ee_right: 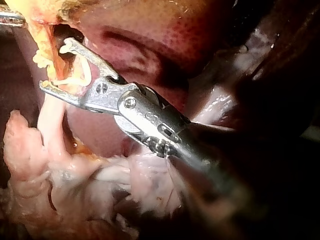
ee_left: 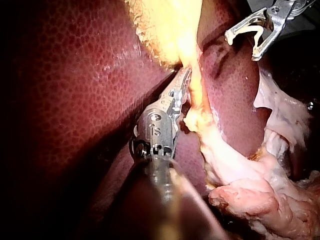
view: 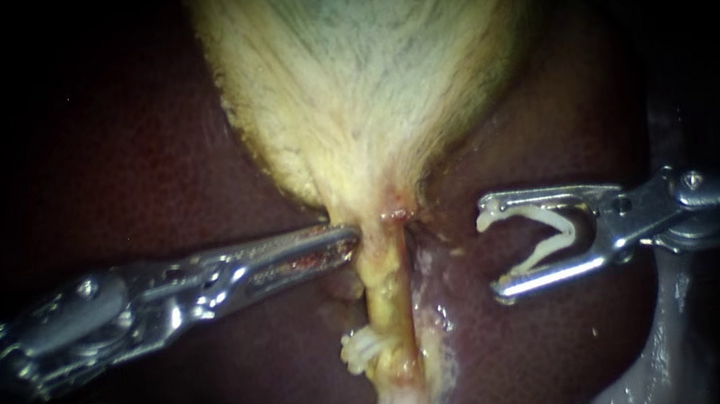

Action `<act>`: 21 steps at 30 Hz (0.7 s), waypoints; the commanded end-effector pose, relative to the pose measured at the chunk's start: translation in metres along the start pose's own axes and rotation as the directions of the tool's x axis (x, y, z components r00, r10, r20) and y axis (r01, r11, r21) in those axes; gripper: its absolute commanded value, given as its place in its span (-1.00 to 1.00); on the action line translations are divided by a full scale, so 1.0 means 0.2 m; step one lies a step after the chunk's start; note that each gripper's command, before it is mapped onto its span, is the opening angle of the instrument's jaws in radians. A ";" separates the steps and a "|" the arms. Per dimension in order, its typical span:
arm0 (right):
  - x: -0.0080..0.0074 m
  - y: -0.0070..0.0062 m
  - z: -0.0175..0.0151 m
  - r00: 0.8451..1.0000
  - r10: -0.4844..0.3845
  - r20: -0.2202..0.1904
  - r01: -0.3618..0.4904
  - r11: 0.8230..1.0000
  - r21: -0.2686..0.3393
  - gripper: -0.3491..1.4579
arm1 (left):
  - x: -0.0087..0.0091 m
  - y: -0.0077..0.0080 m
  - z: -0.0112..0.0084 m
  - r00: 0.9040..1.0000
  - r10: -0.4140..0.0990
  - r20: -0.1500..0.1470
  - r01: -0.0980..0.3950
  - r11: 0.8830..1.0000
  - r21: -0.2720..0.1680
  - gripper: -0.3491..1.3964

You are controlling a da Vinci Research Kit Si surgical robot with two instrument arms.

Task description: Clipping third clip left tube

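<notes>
The tube [view: 384, 292] was seen running straight down from the narrow end of the gallbladder [view: 360, 63], with the dark liver [view: 142, 166] spread out on both sides of it.

The left instrument [view: 348, 234] was brought in from the tube's left side, at the point where the tube met the gallbladder. Its jaws were laid together with no gap between them. Their tip was set against the tube's edge, and nothing was seen held between them. In the left wrist view the left instrument [ee_left: 184, 80] was shown lying along the yellow tissue at the top of the tube.

The right instrument [view: 490, 252] was held on the tube's right side, near it but apart from it, level with the stretch just below the gallbladder. Its jaws were spread wide, with the mouth turned toward the tube. An open clip [view: 545, 252] was seated between them, one arm against each jaw, so it was gripped from both sides. The tube lay outside the clip's arms in the endoscope view. In the right wrist view the right instrument [ee_right: 55, 64] was seen in line with the tube, and contact could not be judged there.

Lower down, on the tube's left edge, a clip on the tube [view: 361, 350] was seen, white and ribbed.
</notes>
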 end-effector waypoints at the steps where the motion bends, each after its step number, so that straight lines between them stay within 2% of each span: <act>1: 0.001 0.000 0.000 1.000 0.001 0.000 -0.001 1.000 0.000 0.05 | 0.000 0.000 0.000 1.000 0.000 0.000 0.000 1.000 0.000 -1.00; 12: 0.000 -0.001 0.006 1.000 -0.001 0.000 0.001 1.000 -0.004 0.04 | -0.001 0.001 -0.002 1.000 0.000 -0.001 0.000 1.000 0.003 -1.00; 16: -0.005 -0.003 0.019 1.000 -0.015 0.002 0.014 1.000 0.010 0.04 | -0.001 0.003 -0.007 1.000 0.000 -0.004 0.000 1.000 0.011 -1.00; 21: -0.013 -0.005 0.038 1.000 0.017 0.006 -0.017 0.999 0.029 0.04 | 0.001 0.006 -0.015 1.000 0.002 -0.003 -0.002 1.000 0.007 -1.00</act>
